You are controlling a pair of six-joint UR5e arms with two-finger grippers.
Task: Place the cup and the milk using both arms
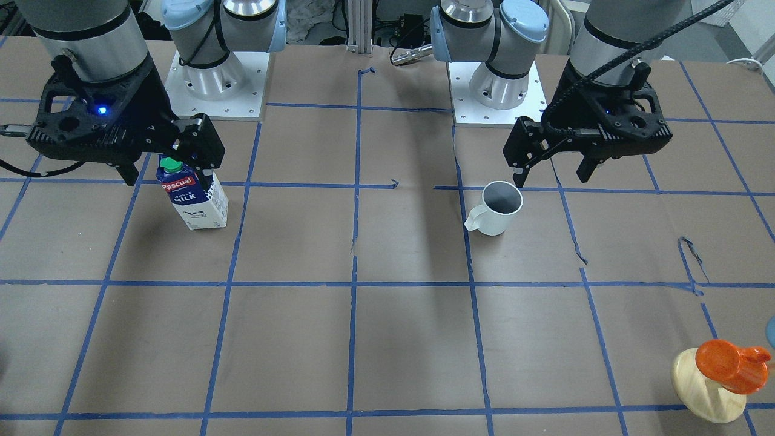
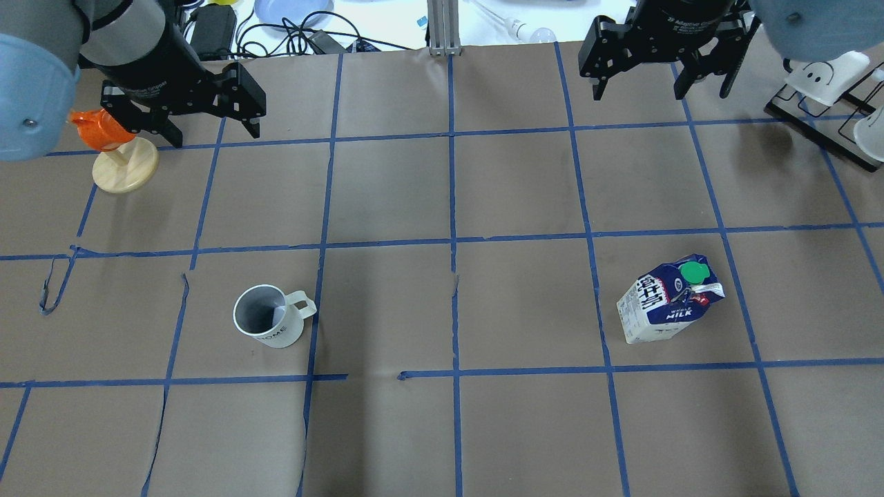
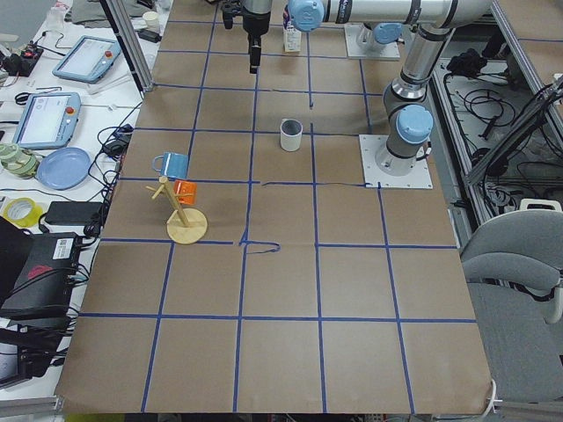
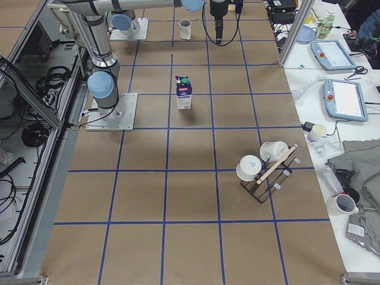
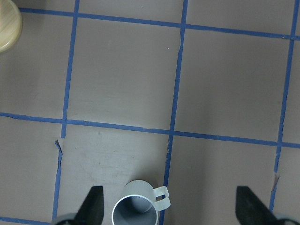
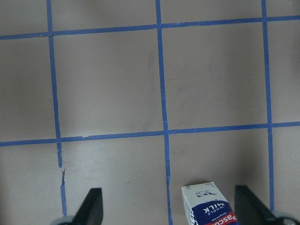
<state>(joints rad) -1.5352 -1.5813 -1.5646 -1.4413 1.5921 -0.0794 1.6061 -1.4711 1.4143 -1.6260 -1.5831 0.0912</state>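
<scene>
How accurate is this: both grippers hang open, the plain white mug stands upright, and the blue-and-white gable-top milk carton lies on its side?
One error: the blue-and-white gable-top milk carton stands upright on its base, as the exterior right view shows. The rest holds.

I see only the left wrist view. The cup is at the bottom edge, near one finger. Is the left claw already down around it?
Observer: No. The front view shows the left claw open, hanging above the table and not touching the cup.
Operator: And the milk? I cannot see it.
Observer: The milk stands upright on the robot's right side, and nothing holds it.
Operator: Is the right claw open?
Observer: Yes, the right claw is open and empty, raised above the table.
</scene>
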